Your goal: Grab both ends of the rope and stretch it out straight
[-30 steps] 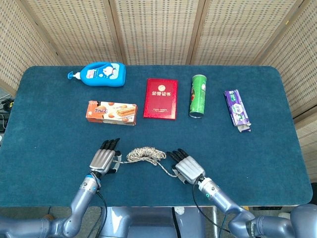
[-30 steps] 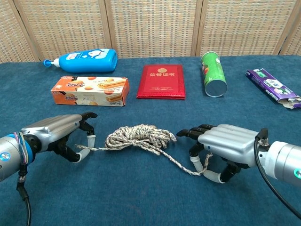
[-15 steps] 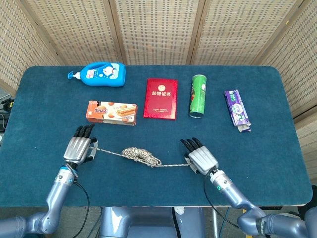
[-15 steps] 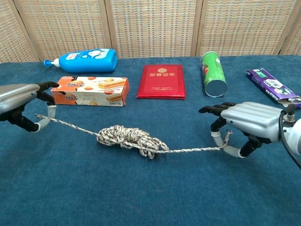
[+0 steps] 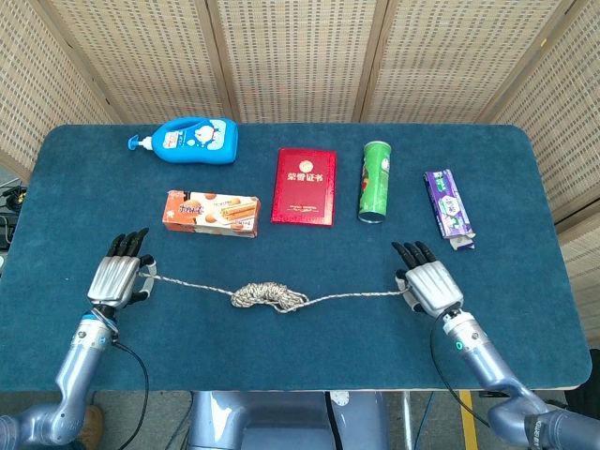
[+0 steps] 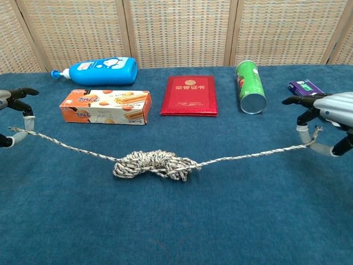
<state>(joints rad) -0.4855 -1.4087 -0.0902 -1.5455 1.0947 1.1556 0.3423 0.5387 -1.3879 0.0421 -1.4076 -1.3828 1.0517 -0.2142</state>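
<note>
The table (image 5: 525, 187) carries a row of things along its far half: beyond the rope lie a red booklet (image 5: 304, 186), a blue bottle (image 5: 192, 139), a biscuit box (image 5: 211, 212), a green can (image 5: 375, 180) and a purple packet (image 5: 448, 203). The rope (image 5: 268, 296) runs across the near half, in front of the booklet. The left hand (image 5: 117, 278) pinches one end, the right hand (image 5: 430, 286) the other, so both ends are grasped. A tangled bundle sits midway along the rope, resting on the cloth, so straightening looks far from done.
</note>
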